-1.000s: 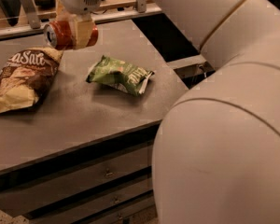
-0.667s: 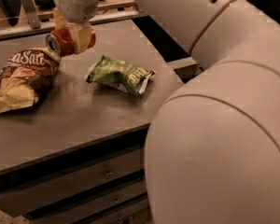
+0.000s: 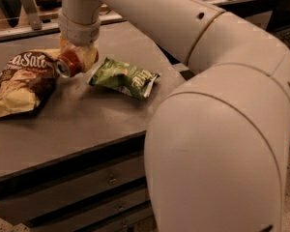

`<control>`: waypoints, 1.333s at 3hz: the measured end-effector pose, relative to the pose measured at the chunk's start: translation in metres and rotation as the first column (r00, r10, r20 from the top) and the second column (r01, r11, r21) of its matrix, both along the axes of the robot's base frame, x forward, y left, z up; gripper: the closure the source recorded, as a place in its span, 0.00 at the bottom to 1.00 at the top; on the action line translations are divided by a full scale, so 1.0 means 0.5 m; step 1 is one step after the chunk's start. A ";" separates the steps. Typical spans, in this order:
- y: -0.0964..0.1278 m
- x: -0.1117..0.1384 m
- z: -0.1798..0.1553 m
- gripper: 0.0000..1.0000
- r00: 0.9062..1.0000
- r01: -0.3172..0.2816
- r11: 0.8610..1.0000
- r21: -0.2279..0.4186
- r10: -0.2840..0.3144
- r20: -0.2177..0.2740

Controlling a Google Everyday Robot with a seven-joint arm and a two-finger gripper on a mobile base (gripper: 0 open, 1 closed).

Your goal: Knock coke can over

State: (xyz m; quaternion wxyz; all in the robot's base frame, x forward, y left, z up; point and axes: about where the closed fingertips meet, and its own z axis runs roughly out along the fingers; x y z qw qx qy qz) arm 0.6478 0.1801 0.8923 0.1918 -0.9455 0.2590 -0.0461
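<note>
The coke can point(image 3: 69, 65) is a small red can with a silver top. It is tipped on its side with the top pointing left, close to the grey table point(image 3: 82, 124) beside the brown chip bag. My gripper point(image 3: 80, 58) hangs from the white arm at the upper left. Its beige fingers point(image 3: 89, 56) sit around the can and are shut on it. The far side of the can is hidden by the fingers.
A large brown and yellow chip bag point(image 3: 19, 81) lies at the table's left, touching the can's top end. A green chip bag point(image 3: 126, 77) lies just right of the gripper. My white arm point(image 3: 217, 129) fills the right side. Drawers point(image 3: 87, 187) sit below the table's front edge.
The gripper has swung lower and tilted with the can in it. The can has stayed on its side and come down next to the brown bag.
</note>
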 end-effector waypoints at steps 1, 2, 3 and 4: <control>0.002 0.000 -0.008 0.86 1.000 -0.006 1.000 -0.004 0.006 -0.002; 0.003 0.000 -0.012 0.62 1.000 -0.008 1.000 -0.005 0.008 -0.004; 0.005 -0.001 -0.015 0.38 1.000 -0.009 1.000 -0.006 0.009 -0.006; 0.007 -0.001 -0.019 0.15 1.000 -0.011 1.000 -0.008 0.011 -0.008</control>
